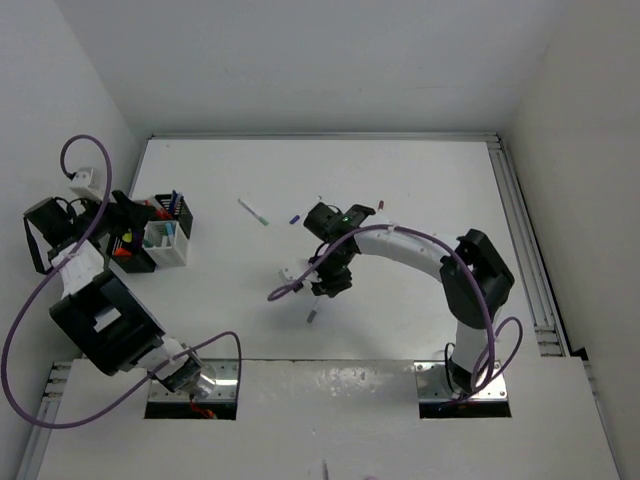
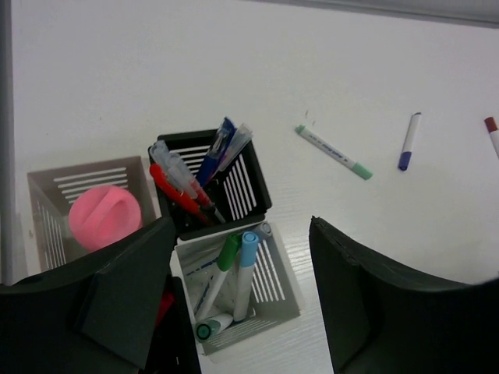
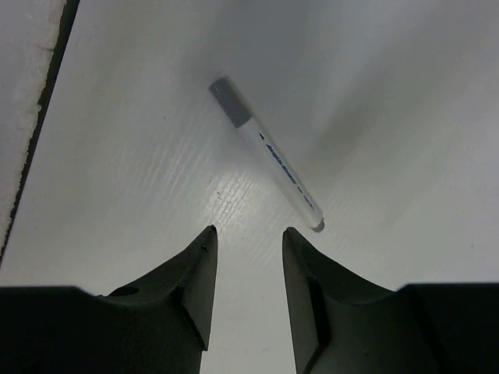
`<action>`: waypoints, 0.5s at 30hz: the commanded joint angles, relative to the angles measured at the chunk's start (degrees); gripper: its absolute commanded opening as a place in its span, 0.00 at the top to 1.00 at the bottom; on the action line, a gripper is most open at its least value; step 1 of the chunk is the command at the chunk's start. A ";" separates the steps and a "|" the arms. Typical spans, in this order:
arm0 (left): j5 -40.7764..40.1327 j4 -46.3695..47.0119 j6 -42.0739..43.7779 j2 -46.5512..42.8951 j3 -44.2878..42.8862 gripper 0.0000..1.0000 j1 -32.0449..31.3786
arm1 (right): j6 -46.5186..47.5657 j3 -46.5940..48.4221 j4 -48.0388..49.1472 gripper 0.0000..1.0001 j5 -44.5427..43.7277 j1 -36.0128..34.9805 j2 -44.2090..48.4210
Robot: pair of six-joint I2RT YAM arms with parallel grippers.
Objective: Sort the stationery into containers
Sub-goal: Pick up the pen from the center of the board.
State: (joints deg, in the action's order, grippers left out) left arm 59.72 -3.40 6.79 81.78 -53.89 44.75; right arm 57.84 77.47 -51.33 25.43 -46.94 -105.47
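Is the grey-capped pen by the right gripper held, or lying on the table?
Lying on the table, not held. The grey-capped pen lies flat ahead of the right gripper, whose jaws stand apart with nothing between them.

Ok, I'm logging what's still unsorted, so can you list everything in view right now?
Black holder: one, black mesh, middle of the cluster, blue and red pens inside.
White holder: one, in front of the black one, green- and blue-capped markers inside.
Pale holder: one, left of the black one, holds a thick, round pink object.
Second black holder: one, partly hidden by the arm.
Green-capped marker: one, loose on the table.
Blue-capped pen: one, loose, to its right.
Red-capped pen: one, loose, further right.
Grey-capped marker: one, loose, ahead of the right jaws.
Table: one, white.
Left arm: jaws open above the holders.
Right arm: jaws open, empty.
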 commanded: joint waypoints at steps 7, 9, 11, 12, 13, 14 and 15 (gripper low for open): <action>7.16 2.17 -6.17 -10.93 -0.16 0.23 -2.03 | 17.47 -8.22 11.08 0.64 -8.63 -4.74 -1.40; 7.51 1.38 -6.26 -11.64 -0.25 0.23 -2.74 | 19.57 -6.81 11.25 0.65 -10.74 -4.83 -4.11; 7.77 0.41 -5.56 -12.60 -0.52 0.23 -3.44 | 20.55 -4.62 11.25 0.66 -13.03 -4.57 -5.88; 7.78 -0.20 -5.38 -13.22 -0.69 0.23 -3.53 | 21.16 -3.91 11.34 0.66 -13.65 -4.48 -7.28; 8.39 -0.55 -4.51 -13.57 -0.60 0.23 -3.79 | 21.26 -2.69 11.34 0.67 -14.00 -4.22 -7.73; 8.48 -1.08 -3.98 -13.84 -0.60 0.23 -3.71 | 21.78 -2.16 11.25 0.67 -13.92 -4.13 -8.17; 8.48 -2.65 -3.10 -14.36 -0.69 0.23 -3.79 | 22.22 -1.89 10.90 0.67 -13.92 -4.13 -8.26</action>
State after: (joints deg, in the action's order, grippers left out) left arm 65.67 -4.29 2.17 69.87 -53.89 41.45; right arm 75.90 72.49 -42.30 13.19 -51.46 -113.12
